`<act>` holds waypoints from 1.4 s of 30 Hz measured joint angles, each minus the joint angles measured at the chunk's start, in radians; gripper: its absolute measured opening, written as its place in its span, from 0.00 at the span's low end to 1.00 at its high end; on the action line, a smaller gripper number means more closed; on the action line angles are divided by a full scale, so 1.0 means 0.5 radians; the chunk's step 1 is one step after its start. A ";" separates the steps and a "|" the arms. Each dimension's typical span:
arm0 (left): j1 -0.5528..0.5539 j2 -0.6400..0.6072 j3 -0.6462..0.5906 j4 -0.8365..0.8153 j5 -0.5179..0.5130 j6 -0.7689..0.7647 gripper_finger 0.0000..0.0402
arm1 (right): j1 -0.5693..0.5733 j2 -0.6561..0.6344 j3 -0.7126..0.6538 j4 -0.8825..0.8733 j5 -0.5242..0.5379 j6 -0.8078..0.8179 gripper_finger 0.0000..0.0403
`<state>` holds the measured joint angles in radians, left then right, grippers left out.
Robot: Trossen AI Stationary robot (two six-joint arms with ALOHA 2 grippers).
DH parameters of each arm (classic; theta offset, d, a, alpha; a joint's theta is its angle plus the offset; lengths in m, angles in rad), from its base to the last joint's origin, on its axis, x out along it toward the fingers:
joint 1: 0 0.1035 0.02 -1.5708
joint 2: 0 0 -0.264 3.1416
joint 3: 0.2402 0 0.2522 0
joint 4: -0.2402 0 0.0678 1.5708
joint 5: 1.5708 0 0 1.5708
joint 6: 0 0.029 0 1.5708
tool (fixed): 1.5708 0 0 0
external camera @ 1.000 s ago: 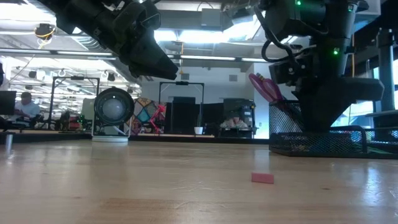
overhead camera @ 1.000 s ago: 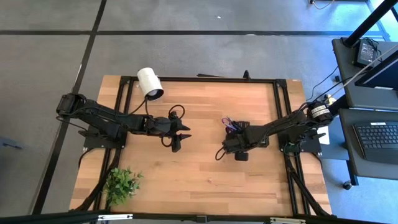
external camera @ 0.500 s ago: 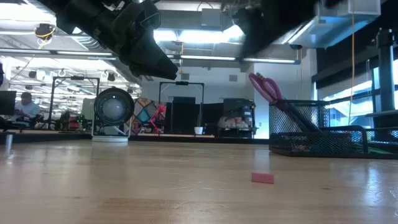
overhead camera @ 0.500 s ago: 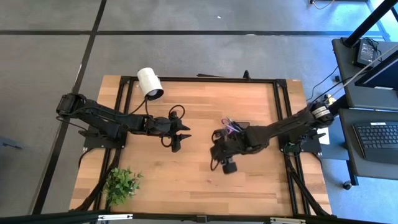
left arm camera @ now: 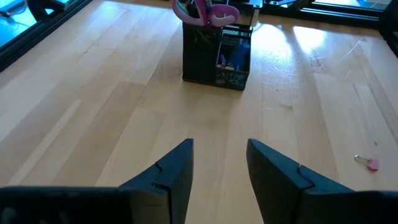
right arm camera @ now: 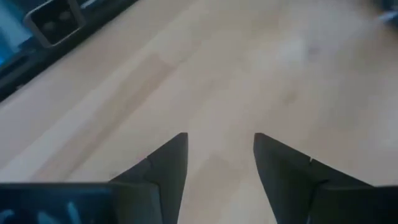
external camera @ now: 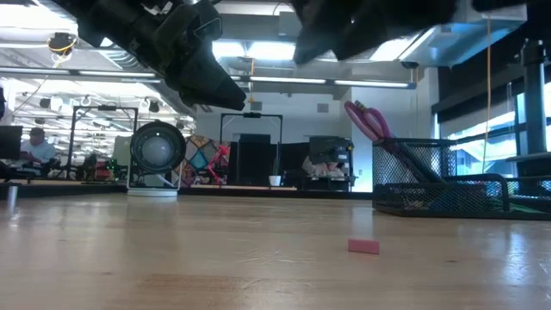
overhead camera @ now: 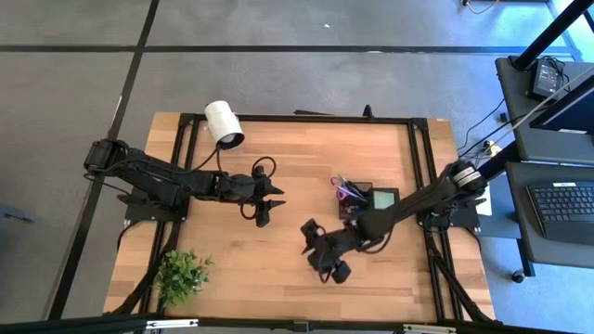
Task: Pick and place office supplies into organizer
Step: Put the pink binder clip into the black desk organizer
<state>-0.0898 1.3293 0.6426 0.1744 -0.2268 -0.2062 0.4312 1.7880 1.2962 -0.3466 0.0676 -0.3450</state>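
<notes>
The black mesh organizer (overhead camera: 364, 200) stands right of the table's middle. Purple-handled scissors (overhead camera: 345, 190) stick up out of it, and a light green notepad (overhead camera: 383, 198) lies in it. The low view shows the organizer (external camera: 430, 181) with the scissors' handles (external camera: 366, 120) leaning out over its rim. A small pink clip (external camera: 363, 246) lies flat on the wood (left arm camera: 371, 163). My right gripper (overhead camera: 307, 237) hangs open above the table, near and left of the organizer, with nothing between its fingers (right arm camera: 221, 149). My left gripper (overhead camera: 271, 199) waits open at mid-table (left arm camera: 221, 155).
A white cylinder (overhead camera: 224, 123) lies at the far left corner. A small green potted plant (overhead camera: 183, 275) stands at the near left. Bare wood stretches between the two grippers and along the near edge. A black frame (overhead camera: 419, 139) borders the table.
My right gripper has left the organizer and swung toward the table's near edge and left, rising and rolling as it went; in the low view it has cleared the organizer and now shows only at the top. The scissors stay in the organizer.
</notes>
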 joint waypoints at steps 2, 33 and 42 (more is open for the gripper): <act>0.000 0.000 0.000 -0.001 0.000 0.000 0.36 | 0.011 0.064 -0.002 0.027 -0.069 -0.005 0.46; 0.000 0.000 0.000 -0.042 0.001 -0.039 0.36 | -0.018 0.458 -0.001 0.104 -0.392 -0.584 0.37; 0.000 0.000 0.000 -0.042 0.001 -0.039 0.36 | -0.019 0.471 -0.002 0.108 -0.388 -0.584 0.37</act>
<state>-0.0898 1.3293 0.6426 0.1532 -0.2264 -0.2256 0.4217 2.0235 1.2953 -0.2927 -0.1266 -0.6369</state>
